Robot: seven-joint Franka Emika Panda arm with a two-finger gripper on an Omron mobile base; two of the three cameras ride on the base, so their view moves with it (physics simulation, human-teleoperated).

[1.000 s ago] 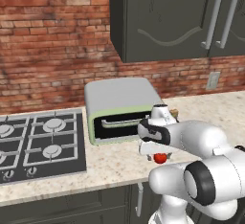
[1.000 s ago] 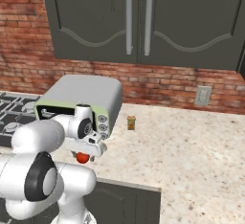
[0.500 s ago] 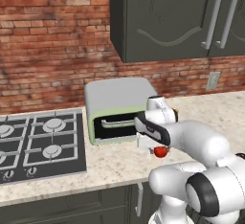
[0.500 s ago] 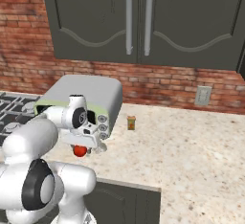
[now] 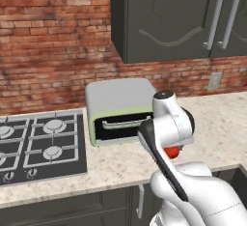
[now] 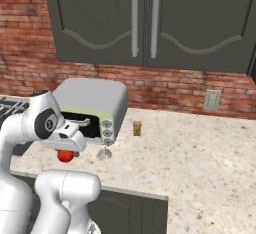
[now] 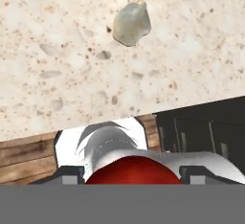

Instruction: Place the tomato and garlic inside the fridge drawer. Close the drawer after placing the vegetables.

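Left base view: the gripper (image 5: 172, 148) is carrying the tomato (image 5: 171, 151) above the counter (image 5: 116, 160), toaster oven (image 5: 117, 109) just behind it. Right base view: the tomato (image 6: 65, 155) is sitting pinched beneath the hand. Hand view: the fingers are clamping the tomato (image 7: 133, 170); the garlic (image 7: 131, 23) is lying ahead on the counter. Judgement: the tomato is smooth, slippery and bruisable, so grip its widest middle gently.

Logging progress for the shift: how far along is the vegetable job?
Nothing is stowed yet. In hand: the tool holds the tomato lifted above the counter edge. Left: the garlic lies on the counter by the toaster oven; both need the drawer, then closing.
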